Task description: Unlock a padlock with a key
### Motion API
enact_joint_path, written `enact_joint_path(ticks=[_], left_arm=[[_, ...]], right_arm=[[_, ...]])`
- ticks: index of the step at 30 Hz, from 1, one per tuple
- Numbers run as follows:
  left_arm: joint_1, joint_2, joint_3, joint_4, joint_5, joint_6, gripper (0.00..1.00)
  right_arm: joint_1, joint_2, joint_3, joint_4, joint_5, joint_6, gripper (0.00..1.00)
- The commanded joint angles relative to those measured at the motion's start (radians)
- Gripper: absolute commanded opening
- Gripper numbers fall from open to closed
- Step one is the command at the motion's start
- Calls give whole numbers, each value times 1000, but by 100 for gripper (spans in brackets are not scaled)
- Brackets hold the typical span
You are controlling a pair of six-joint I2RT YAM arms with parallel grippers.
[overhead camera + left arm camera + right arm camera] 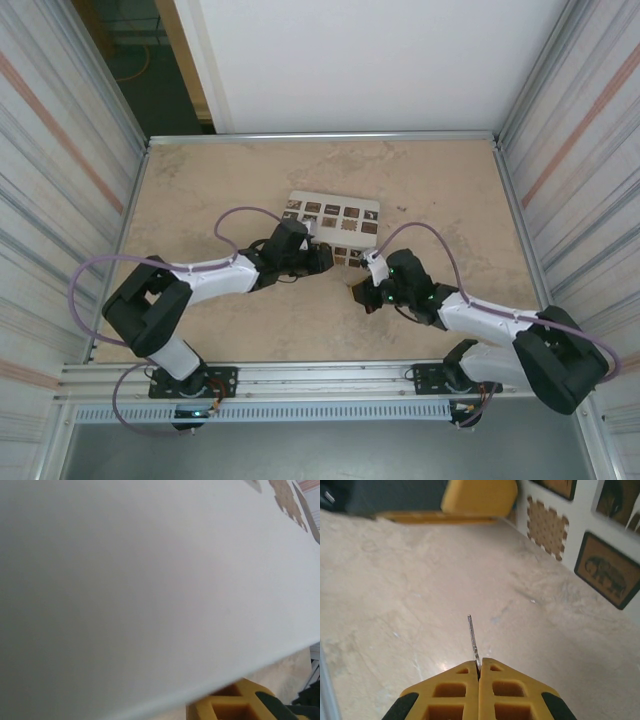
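Reaching in from the left side of the table [200,190], the left arm brings the left gripper [322,258] up against the near edge of the white box [335,213]. From its wrist camera the box's plain white side looms very close, with one yellow finger [235,707] poking out beneath it. These jaws are partly closed, but whether they are holding anything cannot be told. The box carries rows of dark patterned squares, one of them showing an elephant [607,570]. Just right of it and a little nearer the bases, the right gripper [362,295] hangs low over bare tabletop. Its yellow jaws are pressed together on the key [472,637], a thin metal sliver sticking straight out from between the tips
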Motion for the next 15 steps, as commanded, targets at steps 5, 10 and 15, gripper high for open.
enact_joint_path(ticks=[5, 10, 15], left_arm=[[-12, -37, 36, 26, 61, -64, 14], [-18, -41, 26, 50, 60, -88, 14], [-18, -45, 29, 47, 63, -89, 14]], right_arm=[[50, 102, -3, 192, 128, -48, 0], [55, 160, 3, 273, 166, -68, 0], [55, 184, -1, 322, 173, -75, 0]])
